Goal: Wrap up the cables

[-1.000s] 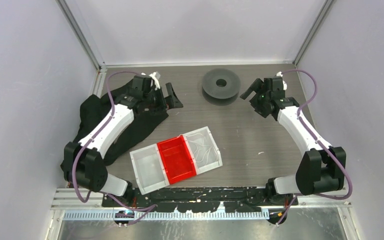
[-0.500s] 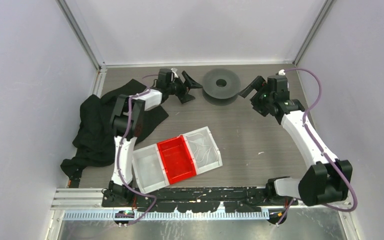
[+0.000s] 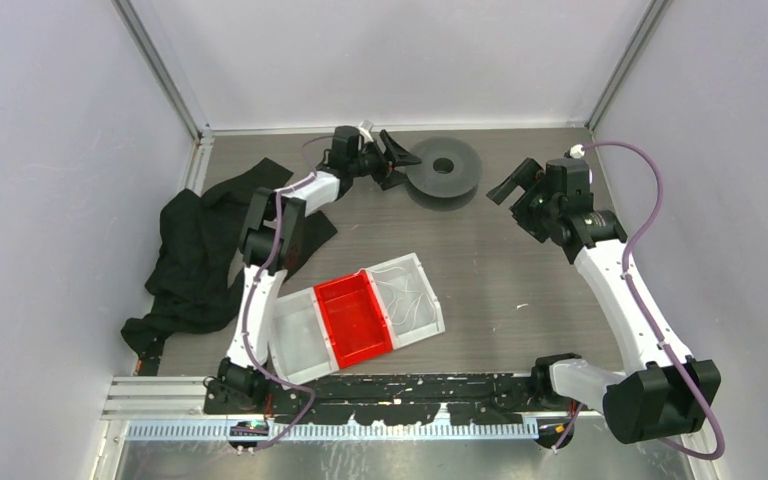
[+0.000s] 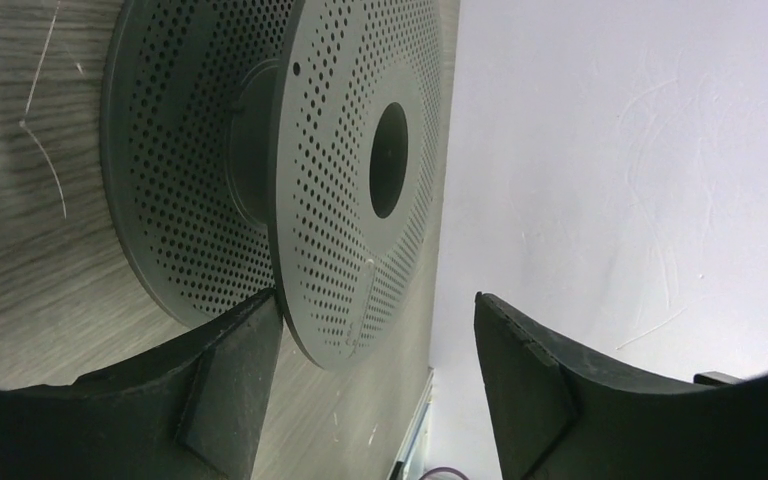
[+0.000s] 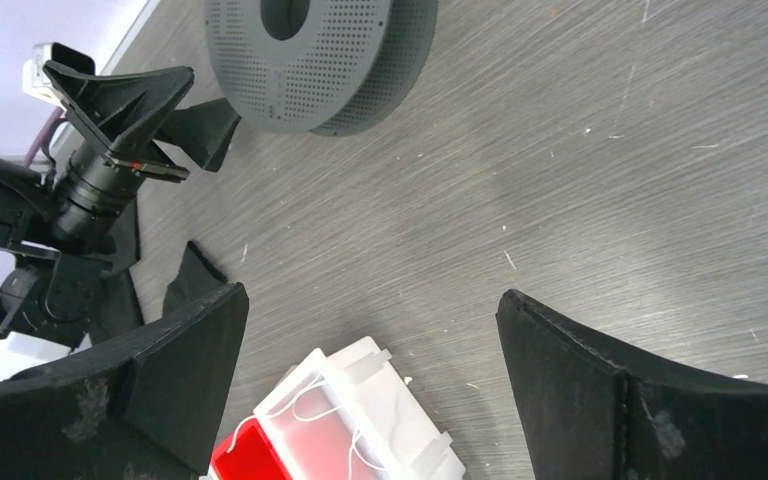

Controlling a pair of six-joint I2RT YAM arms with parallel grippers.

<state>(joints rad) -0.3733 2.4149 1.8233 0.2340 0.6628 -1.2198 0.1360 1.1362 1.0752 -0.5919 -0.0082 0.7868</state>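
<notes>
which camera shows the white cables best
Top external: the cables sit fully in frame inside a clear compartment. The right wrist view catches only part of the cables at its bottom edge; the left wrist view shows none.

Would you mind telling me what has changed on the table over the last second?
The left gripper swung right, away from the black cloth, to the grey spool, and is now open around its rim. The right gripper drew back slightly from the spool, open and empty. Nothing was grasped. Spool, cloth, bins and cables stayed put.
</notes>
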